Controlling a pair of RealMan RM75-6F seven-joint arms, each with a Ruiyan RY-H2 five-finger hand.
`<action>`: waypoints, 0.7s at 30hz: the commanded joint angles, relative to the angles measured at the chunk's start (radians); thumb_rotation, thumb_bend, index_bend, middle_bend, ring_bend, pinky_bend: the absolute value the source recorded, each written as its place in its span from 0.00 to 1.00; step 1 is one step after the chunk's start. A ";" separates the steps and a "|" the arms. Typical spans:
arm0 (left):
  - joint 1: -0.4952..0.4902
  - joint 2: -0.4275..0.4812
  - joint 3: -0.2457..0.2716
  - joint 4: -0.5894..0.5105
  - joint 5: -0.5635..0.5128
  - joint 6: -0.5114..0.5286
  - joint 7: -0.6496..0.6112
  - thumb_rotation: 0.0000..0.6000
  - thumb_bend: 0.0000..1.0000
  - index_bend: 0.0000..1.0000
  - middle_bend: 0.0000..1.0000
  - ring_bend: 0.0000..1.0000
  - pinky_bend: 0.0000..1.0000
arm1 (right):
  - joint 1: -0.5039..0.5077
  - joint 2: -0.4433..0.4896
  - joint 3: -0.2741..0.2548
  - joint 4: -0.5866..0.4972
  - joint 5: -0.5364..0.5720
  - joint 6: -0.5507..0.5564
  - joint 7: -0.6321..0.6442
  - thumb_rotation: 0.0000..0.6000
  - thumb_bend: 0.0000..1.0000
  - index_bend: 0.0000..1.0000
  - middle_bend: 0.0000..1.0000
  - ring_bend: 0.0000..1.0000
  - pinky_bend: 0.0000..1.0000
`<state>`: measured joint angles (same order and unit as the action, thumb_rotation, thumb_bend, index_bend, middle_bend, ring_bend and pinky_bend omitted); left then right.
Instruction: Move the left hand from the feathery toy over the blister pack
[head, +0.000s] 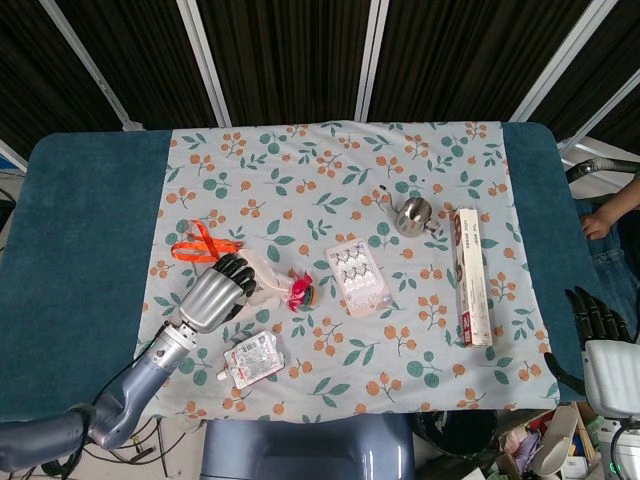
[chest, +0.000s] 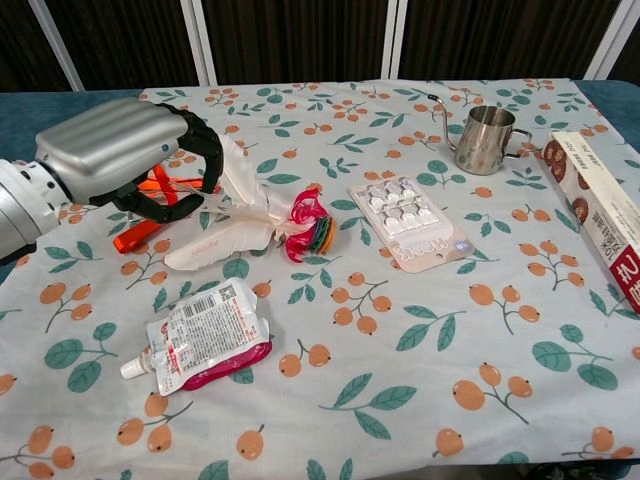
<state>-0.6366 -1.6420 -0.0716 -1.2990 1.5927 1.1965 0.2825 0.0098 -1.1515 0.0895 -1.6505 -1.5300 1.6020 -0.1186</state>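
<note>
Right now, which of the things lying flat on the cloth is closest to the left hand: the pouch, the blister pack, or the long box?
The pouch, with its white spout and red base, just below the left hand. The blister pack and long box lie farther right.

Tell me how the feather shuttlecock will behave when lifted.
The shuttlecock probably weighs little. Its long white feathers look thin and likely bend or crush under the left hand. The stacked discs at its base probably swing it base-down.

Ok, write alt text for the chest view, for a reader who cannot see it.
The robot's left hand curls over the white feathers of a shuttlecock toy lying on a floral tablecloth. An orange ribbon lies under the hand and a drink pouch lies nearer the camera. To the right are a blister pack, a steel pitcher and a long box.
</note>
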 joint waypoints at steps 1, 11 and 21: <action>-0.012 0.007 -0.009 -0.021 0.007 -0.003 0.026 1.00 0.46 0.58 0.37 0.23 0.23 | 0.000 0.000 0.000 0.000 0.000 0.000 0.001 1.00 0.14 0.06 0.05 0.10 0.16; -0.075 0.029 -0.058 -0.110 0.007 -0.054 0.133 1.00 0.46 0.58 0.37 0.23 0.23 | 0.000 -0.001 -0.001 0.000 -0.001 0.000 -0.001 1.00 0.14 0.06 0.05 0.10 0.16; -0.160 0.024 -0.115 -0.194 -0.022 -0.146 0.278 1.00 0.46 0.58 0.37 0.23 0.23 | 0.001 -0.002 -0.001 0.000 -0.001 -0.001 -0.002 1.00 0.14 0.06 0.05 0.10 0.16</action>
<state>-0.7816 -1.6153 -0.1768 -1.4780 1.5799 1.0681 0.5401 0.0103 -1.1539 0.0884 -1.6507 -1.5314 1.6013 -0.1206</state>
